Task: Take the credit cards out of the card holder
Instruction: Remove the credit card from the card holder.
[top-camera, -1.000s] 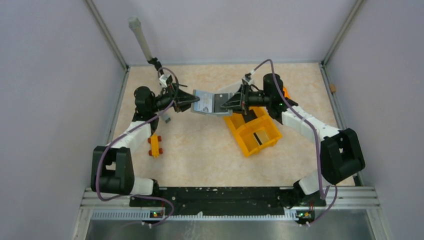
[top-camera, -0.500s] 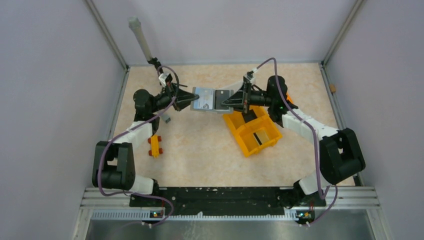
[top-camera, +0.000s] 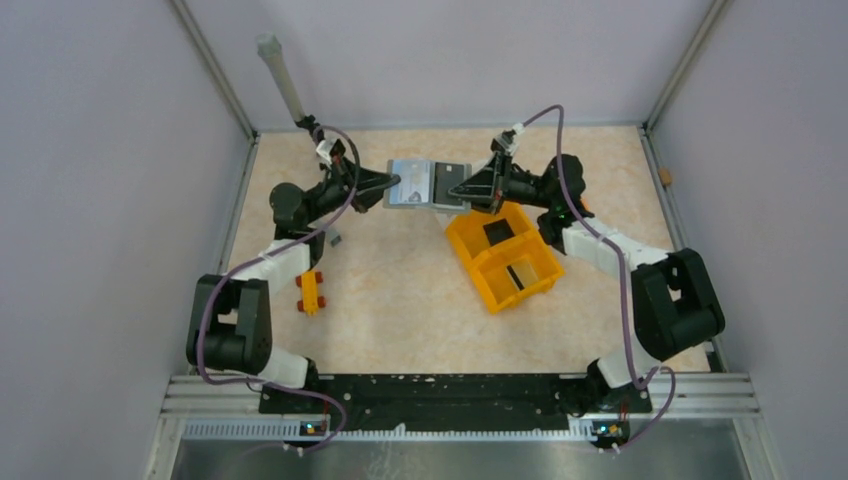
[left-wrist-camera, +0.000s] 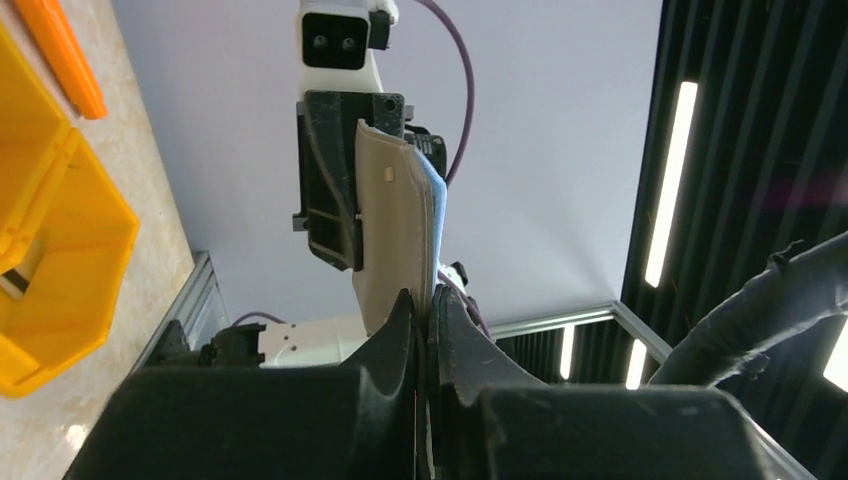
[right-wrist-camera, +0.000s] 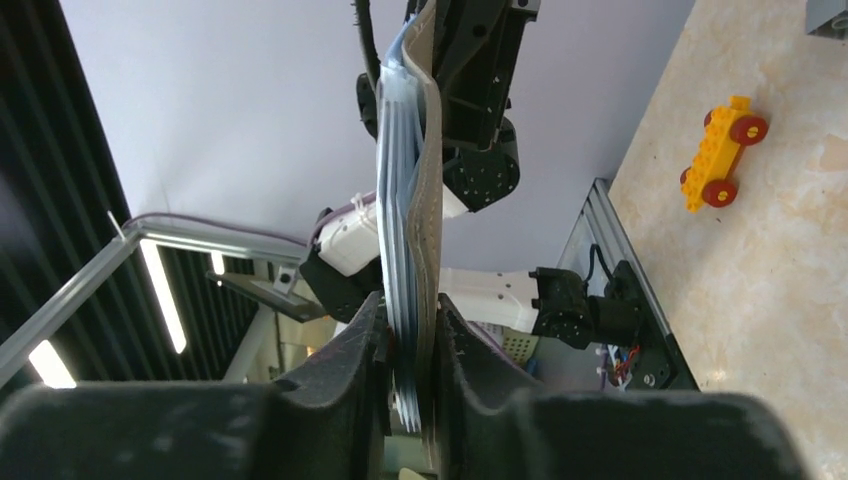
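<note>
The grey card holder (top-camera: 424, 186) hangs open and level in the air between my two grippers, above the far middle of the table. A light grey-blue card (top-camera: 411, 189) lies in its left panel and a dark card (top-camera: 451, 180) in its right panel. My left gripper (top-camera: 392, 184) is shut on the holder's left edge; in the left wrist view (left-wrist-camera: 427, 300) the holder (left-wrist-camera: 392, 220) rises edge-on from it. My right gripper (top-camera: 457, 188) is shut on the right edge; in the right wrist view (right-wrist-camera: 410, 305) it pinches the holder (right-wrist-camera: 428, 200) and several pale-blue card edges (right-wrist-camera: 392, 200).
An orange two-compartment bin (top-camera: 532, 283) sits right of centre under the right gripper, with a dark card (top-camera: 495, 232) in its far compartment and a pale gold card with a black stripe in the near one. A yellow toy car (top-camera: 310, 292) lies at the left. A grey post (top-camera: 280, 75) leans in the far left corner.
Both grippers have lifted the holder higher. It has opened flatter. The bin's far compartment is now uncovered.
</note>
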